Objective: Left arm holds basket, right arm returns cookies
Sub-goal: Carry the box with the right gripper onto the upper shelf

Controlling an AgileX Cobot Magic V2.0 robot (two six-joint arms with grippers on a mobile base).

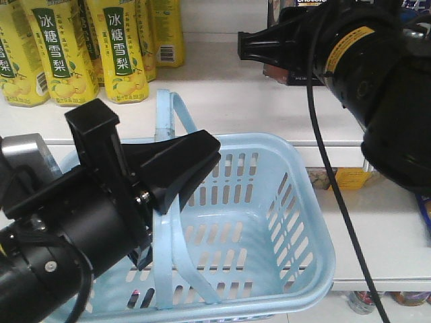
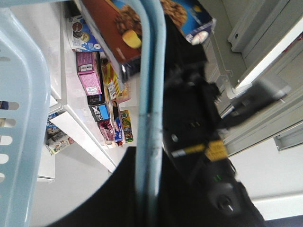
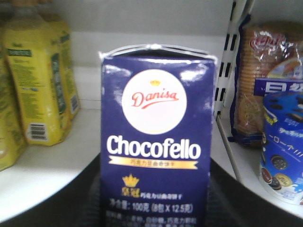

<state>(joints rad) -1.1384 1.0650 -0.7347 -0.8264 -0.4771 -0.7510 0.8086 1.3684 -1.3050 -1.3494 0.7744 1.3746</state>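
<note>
The light blue basket hangs in front of the shelves, its inside bare. Both flat handles are pulled up together, and my left gripper is shut on them, its black wedge fingers pressing from either side. The cookies, a tall navy "Chocofello" box with a round white logo, stand upright over the white shelf. My right gripper is shut on the box's lower part; its bottom edge is hidden. In the left wrist view the cookies show behind the handles, beside the right arm.
Yellow pear-drink bottles stand at the shelf's left, close to the box. A wire divider stands right of the box, with a biscuit pack and a round blue tub behind it. A lower shelf lies right of the basket.
</note>
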